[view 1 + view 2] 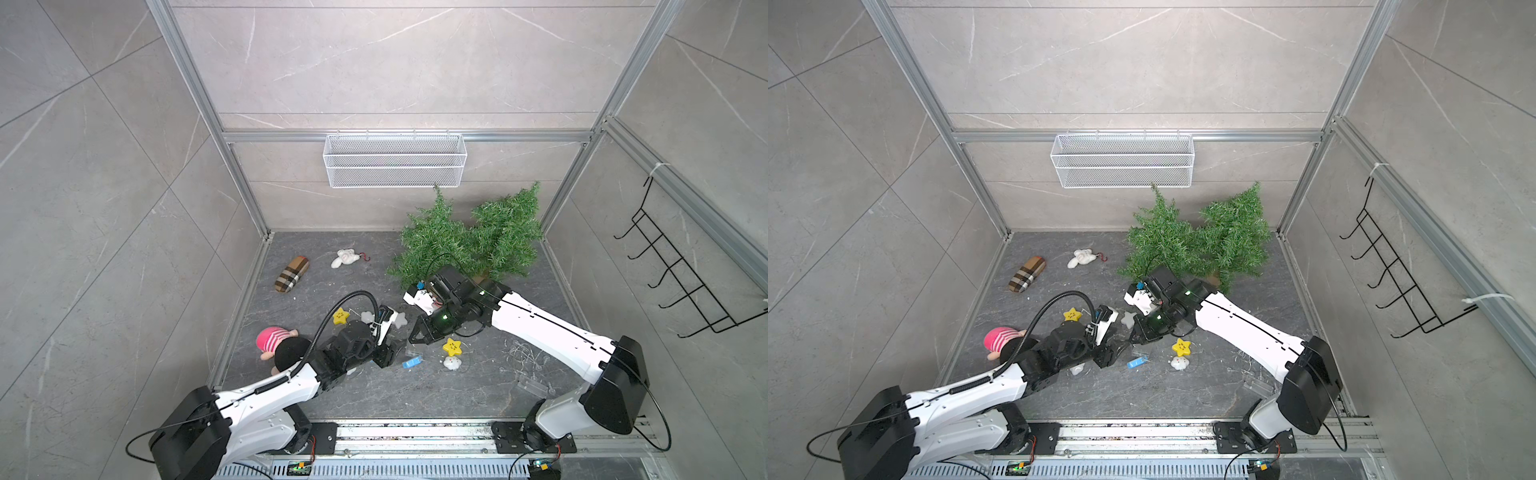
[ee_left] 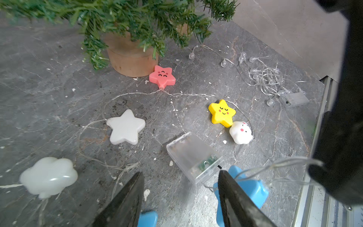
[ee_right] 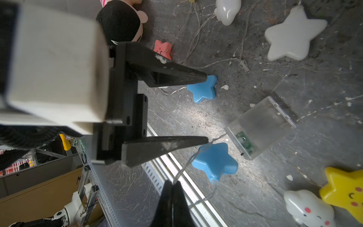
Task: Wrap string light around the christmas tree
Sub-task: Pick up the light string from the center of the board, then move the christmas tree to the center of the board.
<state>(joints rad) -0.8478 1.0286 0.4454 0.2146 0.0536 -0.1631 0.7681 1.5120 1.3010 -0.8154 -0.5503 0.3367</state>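
The string light is a thin wire with star and cloud lamps and a clear battery box [image 2: 193, 157], lying on the dark floor. My right gripper [image 3: 172, 184] is shut on its wire beside a blue star [image 3: 216, 161]. My left gripper [image 2: 180, 174] is open well above the floor with nothing between its fingers; the battery box lies ahead of it and the blue star [image 2: 251, 190] sits by one finger. Two green christmas trees [image 1: 436, 241] [image 1: 507, 232] stand at the back right, the nearer on a wooden base [image 2: 131, 61]. Both grippers [image 1: 392, 354] [image 1: 412, 340] meet near mid-floor.
A second string with clear round bulbs [image 2: 263, 76] lies tangled at the right with its own box [image 2: 294, 99]. A plush doll [image 1: 278, 345], a plaid case [image 1: 291, 273] and a white plush [image 1: 345, 257] lie at the left. A wire basket [image 1: 395, 160] hangs on the back wall.
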